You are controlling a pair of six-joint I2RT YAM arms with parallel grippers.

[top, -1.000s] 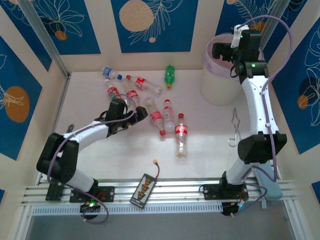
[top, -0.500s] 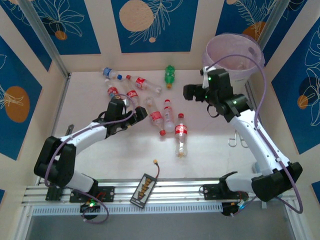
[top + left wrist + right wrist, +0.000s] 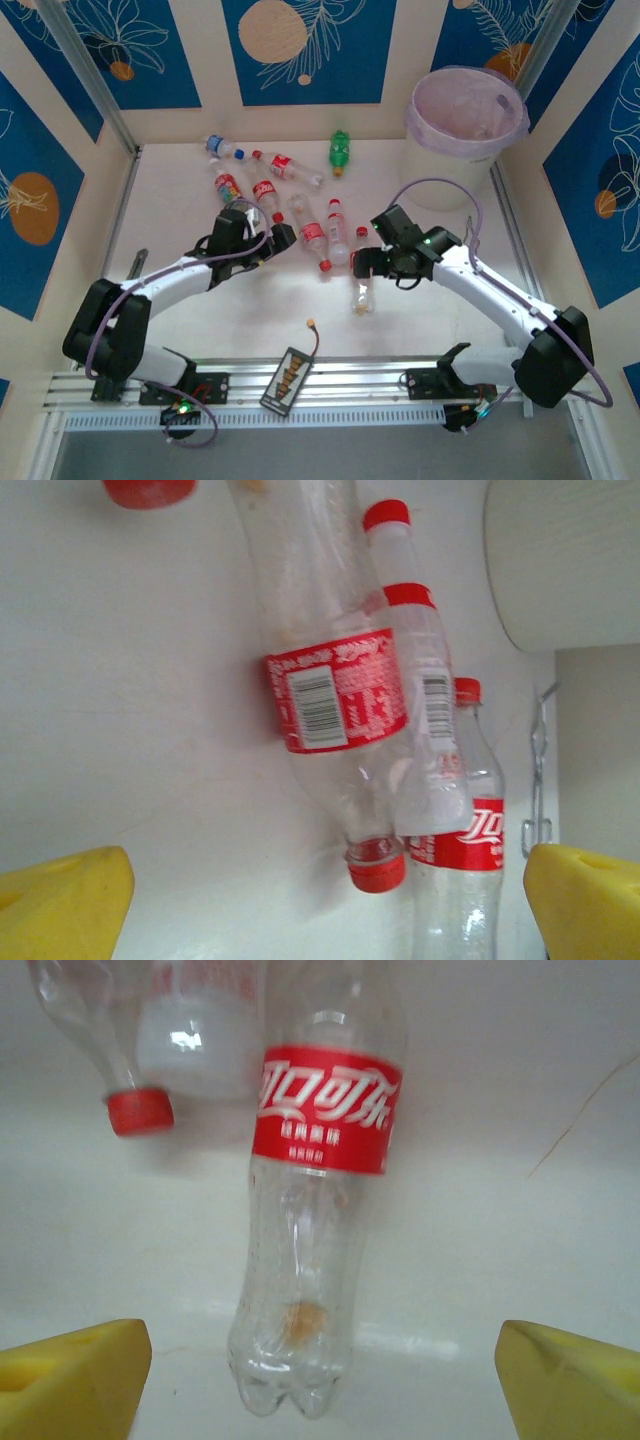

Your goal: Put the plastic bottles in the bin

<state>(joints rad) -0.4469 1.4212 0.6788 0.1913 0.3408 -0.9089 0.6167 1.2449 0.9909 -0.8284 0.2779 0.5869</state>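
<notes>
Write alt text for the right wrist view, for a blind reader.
A clear red-labelled bottle lies on a white table, base nearest, between two spread yellow fingers, untouched. A red-capped bottle lies behind it, upper left.

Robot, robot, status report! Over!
Left tool open above bottle cluster. Right tool open over one red-label bottle, nothing held. Another bottle close beside it.

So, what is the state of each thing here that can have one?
bin, upright, bag liner over rim
green bottle, lying on table, capped
blue-capped bottle, lying on table
nearest red-label bottle, lying between the right jaws, not gripped
left gripper, jaws open, empty
right gripper, jaws open, empty
</notes>
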